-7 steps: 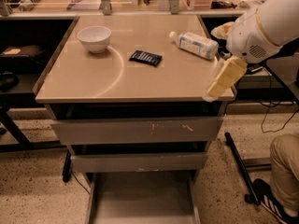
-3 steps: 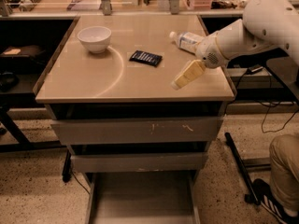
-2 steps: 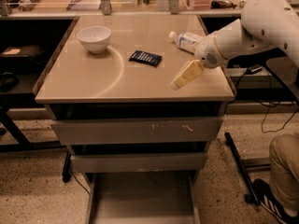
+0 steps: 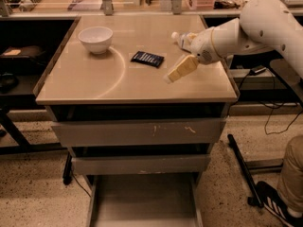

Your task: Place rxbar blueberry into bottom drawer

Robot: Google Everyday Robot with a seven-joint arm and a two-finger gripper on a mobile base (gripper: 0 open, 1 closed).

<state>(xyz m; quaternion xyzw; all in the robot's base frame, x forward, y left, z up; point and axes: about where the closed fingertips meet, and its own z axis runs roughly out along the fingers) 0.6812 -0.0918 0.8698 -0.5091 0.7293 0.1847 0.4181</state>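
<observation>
The rxbar blueberry [image 4: 147, 58], a small dark navy wrapper, lies flat on the tan table top, right of centre. My gripper [image 4: 180, 70] hangs over the table just right of the bar and a little nearer the front edge, apart from it and holding nothing that I can see. The bottom drawer [image 4: 144, 200] stands pulled out below the two upper drawers, its grey floor bare. The white arm reaches in from the right.
A white bowl [image 4: 95, 39] sits at the table's back left. A clear plastic bottle [image 4: 182, 39] lies at the back right, partly behind my arm. Two shut grey drawers [image 4: 137, 132] are above the open one. A person's leg and shoe [image 4: 284, 193] are at the lower right.
My gripper has moved left from the table's right front corner to a spot over the table close to the bar. The bar, bowl and bottle have not moved.
</observation>
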